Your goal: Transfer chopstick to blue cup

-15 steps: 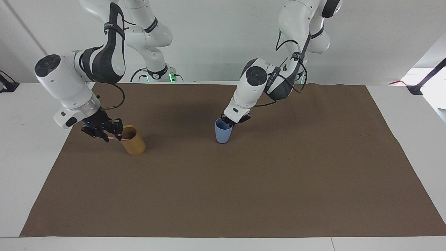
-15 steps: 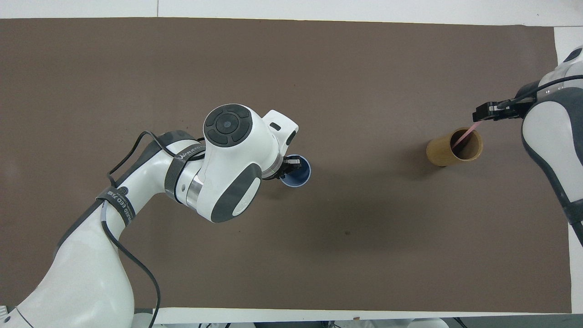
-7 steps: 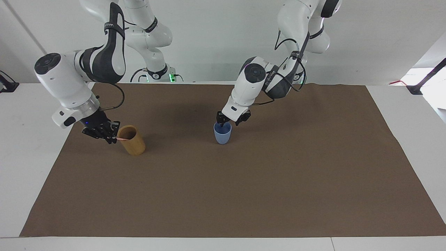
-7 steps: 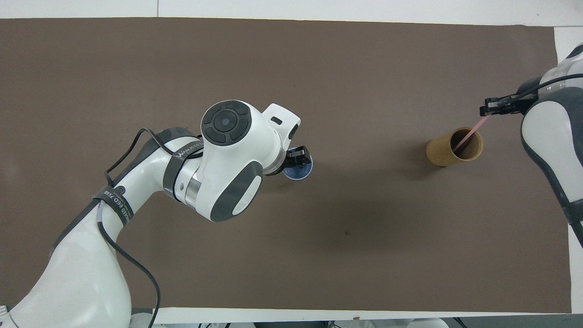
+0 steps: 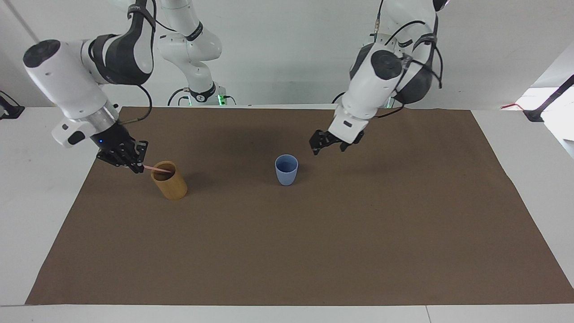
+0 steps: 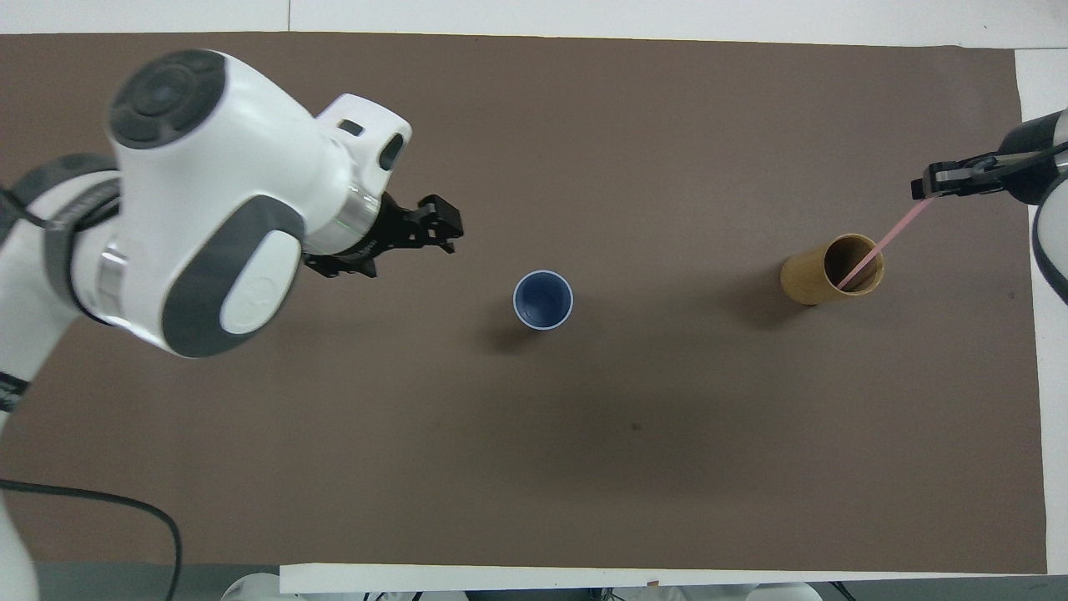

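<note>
My right tool (image 5: pixel 136 167) is clamped on the upper end of a chopstick (image 5: pixel 158 169), a thin pale-pink stick that slants down from the fingers into the mouth of the tan-yellow cylindrical cup (image 5: pixel 169 181). In the overhead view the same tool (image 6: pixel 922 185) sits off the cup's rim, toward the right arm's end of the surface, and the chopstick (image 6: pixel 876 248) runs as a straight diagonal line with its lower end inside the tan-yellow cylindrical cup (image 6: pixel 805 280); I can make out one stick, and whether a second lies against it I cannot tell. That cup stands upright. My left tool (image 5: pixel 323 146) hangs in the air over bare brown mat, beside the blue cup and toward the left arm's end, with its fingers spread apart and nothing between them. From overhead the left tool (image 6: pixel 440 234) shows clear of the cup, not covering it. The blue cup (image 5: pixel 286 169) stands upright near the middle of the mat, apart from both tools, and looking straight down into the blue cup (image 6: pixel 542 300) I see only its dark blue inside. The two cups are well apart, roughly level with each other from the robots. Both stand on the brown mat (image 5: pixel 314 242), which covers most of the white surface (image 5: pixel 27 188).
</note>
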You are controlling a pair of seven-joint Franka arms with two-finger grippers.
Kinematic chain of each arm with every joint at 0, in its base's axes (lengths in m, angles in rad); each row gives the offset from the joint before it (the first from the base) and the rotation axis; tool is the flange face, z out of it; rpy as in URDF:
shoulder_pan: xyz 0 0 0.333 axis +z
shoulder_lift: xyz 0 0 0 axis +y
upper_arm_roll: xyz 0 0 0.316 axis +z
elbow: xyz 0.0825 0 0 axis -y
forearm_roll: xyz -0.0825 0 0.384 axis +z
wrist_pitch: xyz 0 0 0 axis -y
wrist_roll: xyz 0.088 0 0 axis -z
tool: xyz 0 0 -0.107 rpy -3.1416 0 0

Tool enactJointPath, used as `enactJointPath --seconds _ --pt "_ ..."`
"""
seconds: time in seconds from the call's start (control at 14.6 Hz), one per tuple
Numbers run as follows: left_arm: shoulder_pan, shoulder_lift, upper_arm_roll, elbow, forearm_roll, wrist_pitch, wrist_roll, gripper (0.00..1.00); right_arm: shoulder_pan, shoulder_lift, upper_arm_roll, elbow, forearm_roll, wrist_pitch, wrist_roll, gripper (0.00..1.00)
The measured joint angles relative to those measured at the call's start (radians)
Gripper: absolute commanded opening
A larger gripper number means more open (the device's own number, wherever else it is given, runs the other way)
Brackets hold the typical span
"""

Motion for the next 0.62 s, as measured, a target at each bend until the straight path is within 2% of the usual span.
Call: enactJointPath --seconds 0.14,0.34,0.48,0.62 --pt "0.127 -0.047 0.005 -0.001 0.059 -0.054 0.148 0.99 0.002 -0.019 0.013 0.083 0.000 -0.071 0.000 0.00" --pt "0.241 -0.084 0.007 -0.001 0.120 -0.094 0.326 0.99 0.017 0.005 0.073 0.223 -0.005 -0.176 0.090 0.00" --pt "0.310 -0.107 0.007 -0.001 0.148 -0.114 0.437 0.99 0.091 0.034 0.106 0.279 -0.051 -0.207 0.238 0.00" --pt "0.385 -0.123 0.007 -0.001 0.176 -0.126 0.565 0.99 0.211 0.054 0.113 0.298 -0.074 -0.207 0.416 0.00"
